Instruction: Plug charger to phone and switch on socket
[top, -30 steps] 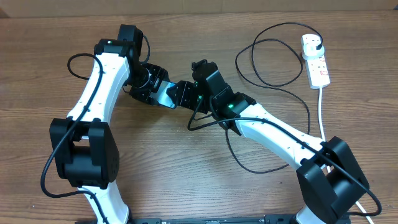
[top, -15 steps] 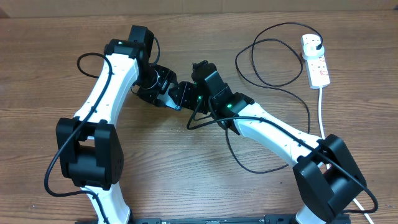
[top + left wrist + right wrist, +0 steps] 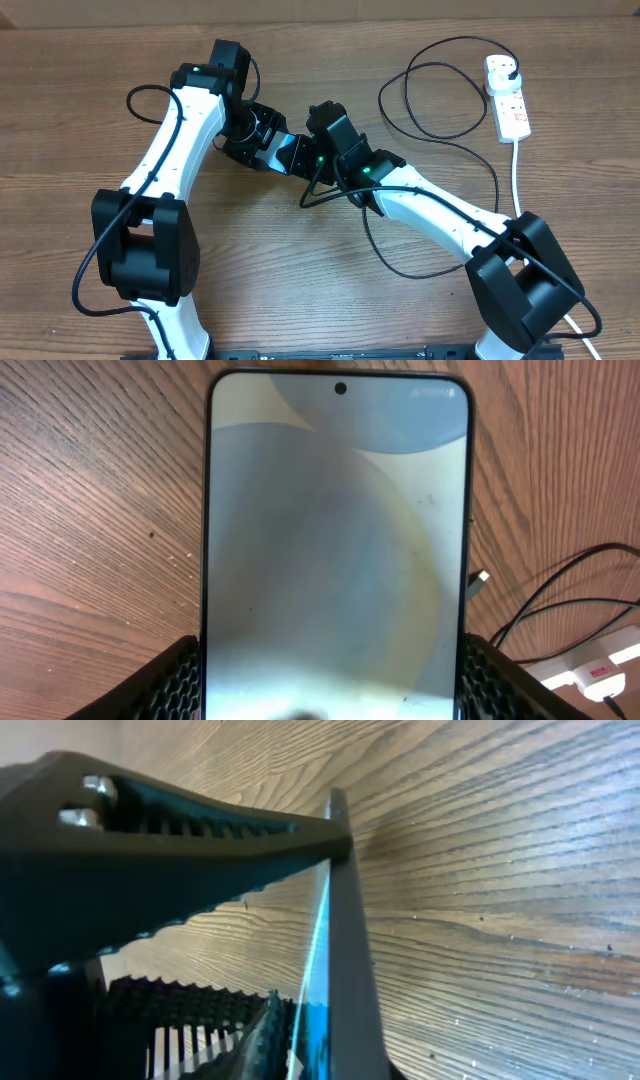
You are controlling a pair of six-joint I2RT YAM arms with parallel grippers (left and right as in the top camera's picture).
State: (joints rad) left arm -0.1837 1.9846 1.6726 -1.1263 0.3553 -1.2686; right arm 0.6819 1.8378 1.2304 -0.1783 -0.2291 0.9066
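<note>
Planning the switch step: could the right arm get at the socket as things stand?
Probably yes. The socket lies on its side of the table, with only loops of the charger between. But the right pincer is at the phone that the left pincer holds.

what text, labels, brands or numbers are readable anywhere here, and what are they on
None can be read in any view.
the phone: the screen shows only pale curved shapes, no legible words.
the socket: red marks, too small to read as text.
</note>
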